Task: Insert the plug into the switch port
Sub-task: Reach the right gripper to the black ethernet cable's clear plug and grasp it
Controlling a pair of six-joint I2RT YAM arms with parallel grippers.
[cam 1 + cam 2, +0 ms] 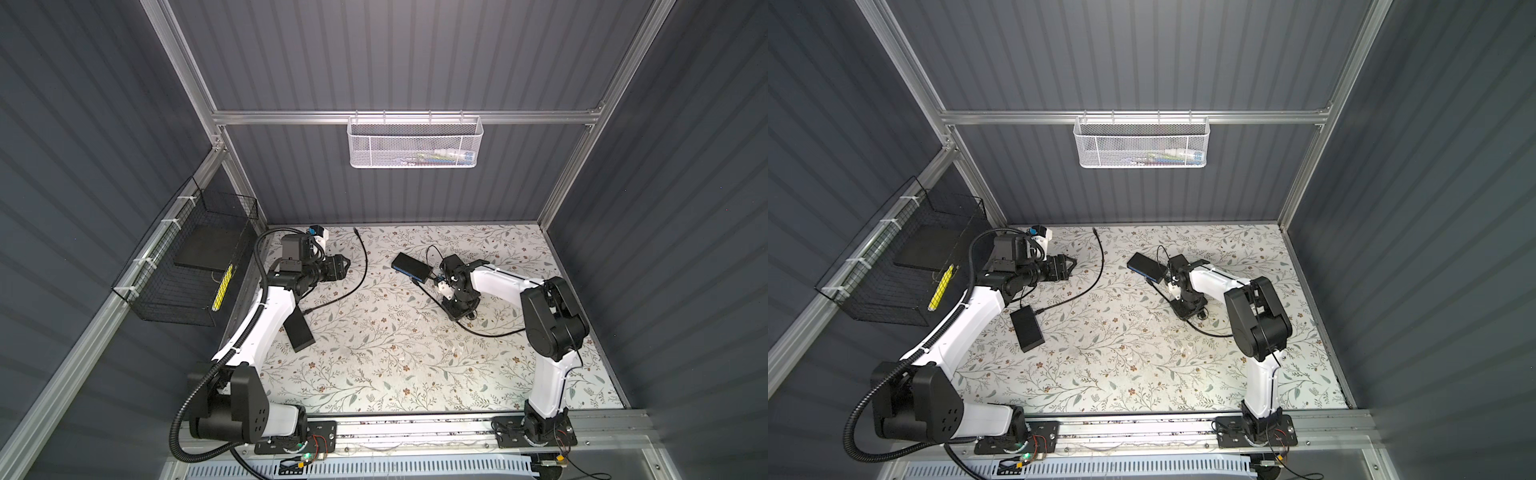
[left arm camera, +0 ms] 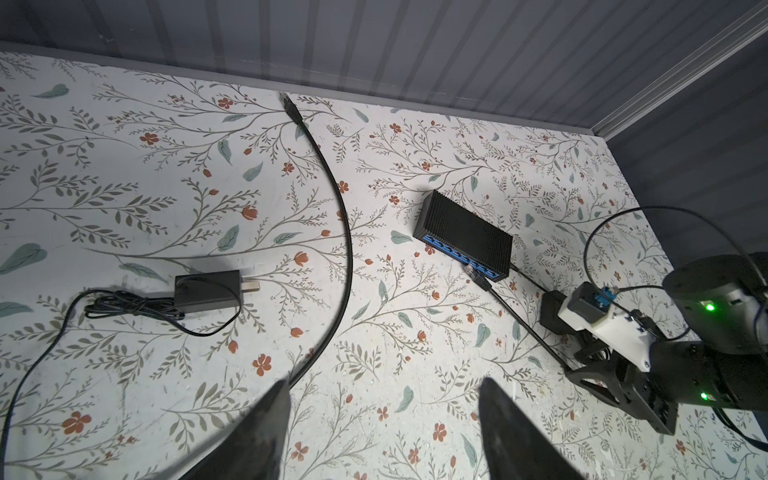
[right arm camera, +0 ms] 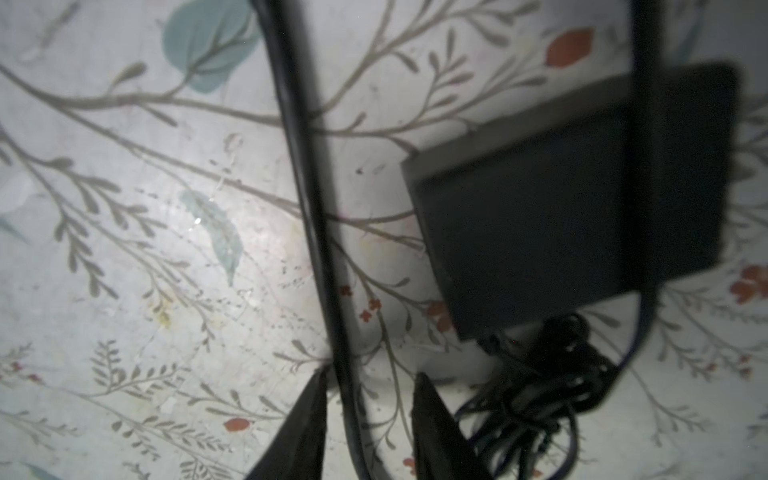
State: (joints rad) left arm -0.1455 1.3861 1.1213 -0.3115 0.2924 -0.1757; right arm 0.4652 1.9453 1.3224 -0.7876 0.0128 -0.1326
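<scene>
The switch [image 1: 411,267] [image 1: 1145,266] [image 2: 465,232] is a flat black box lying on the floral table, blue port face toward the front. The plug [image 2: 473,275] lies with its tip at that blue face; whether it is seated in the switch port I cannot tell. Its thin black cable [image 3: 311,208] runs back between the fingers of my right gripper [image 3: 370,374] [image 1: 455,312], which points down at the table. Those jaws stand apart, with a gap beside the cable. My left gripper [image 2: 384,386] [image 1: 345,266] hangs open and empty, left of the switch.
A black power adapter [image 3: 540,232] with a bundled cord [image 3: 552,374] lies right beside my right gripper. Another adapter [image 2: 208,291] and a thick black cable [image 2: 345,232] lie on the left. A flat black box [image 1: 299,330] sits by the left arm. Wire baskets [image 1: 183,266] [image 1: 415,143] hang on the walls.
</scene>
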